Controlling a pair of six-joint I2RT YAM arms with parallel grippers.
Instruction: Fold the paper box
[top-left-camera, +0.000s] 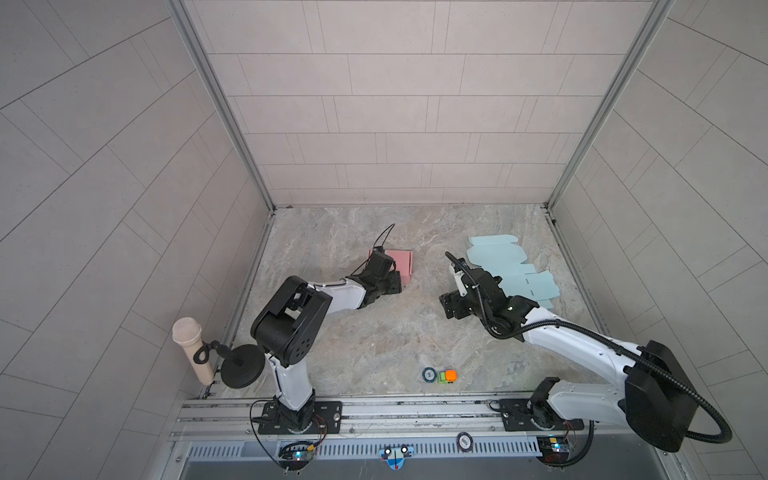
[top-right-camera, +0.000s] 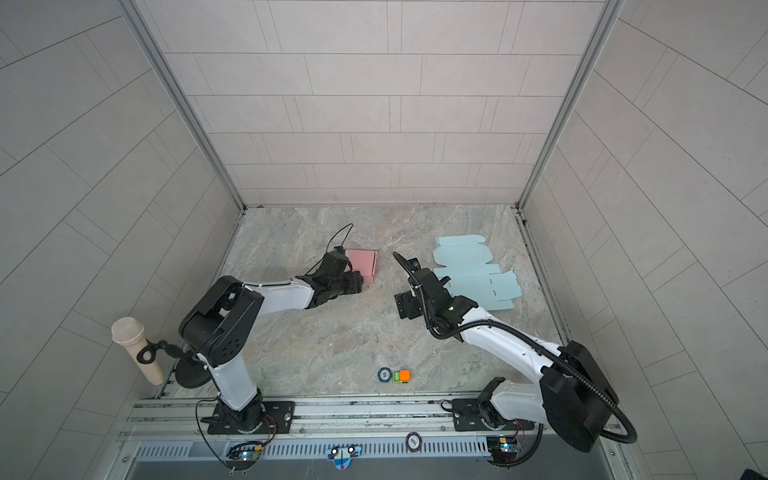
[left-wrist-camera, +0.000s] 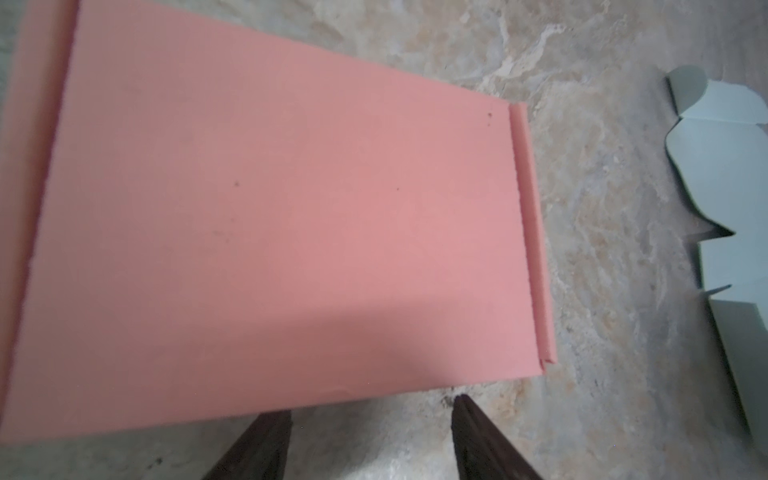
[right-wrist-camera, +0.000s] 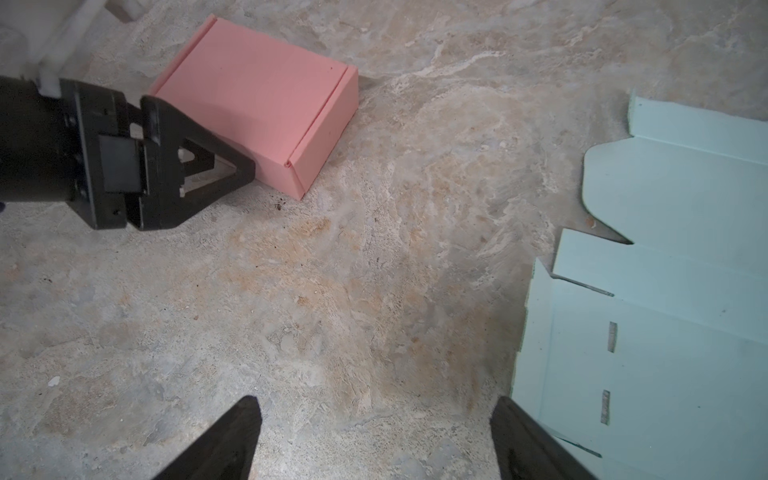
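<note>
A beige microphone (top-left-camera: 189, 336) stands on a black stand at the far left edge of both top views, beside the marble-patterned table (top-left-camera: 374, 340).

Right of it, the left arm reaches toward the centre of the frame. The left gripper (top-left-camera: 395, 284) sits at the near edge of the pink paper box (top-left-camera: 401, 262), low over the table. In the left wrist view its two dark fingers (left-wrist-camera: 266, 436) are spread moderately apart, with only bare table between them and their tips just short of the box edge; nothing is held.

The box lies flat on the table just left of centre. It is a closed, low rectangular carton: the lid is shut, narrow folded strips run along its two side edges, and a few dark specks mark the top.

Below centre, near the front rail, are a small round token (top-left-camera: 429, 375) and an orange-and-green object (top-left-camera: 447, 376).

Further right, the right gripper (right-wrist-camera: 376, 399) hovers above the table, fingers spread wide and empty. Beside it, at right of centre, a single pale blue unfolded box sheet lies flat.
</note>
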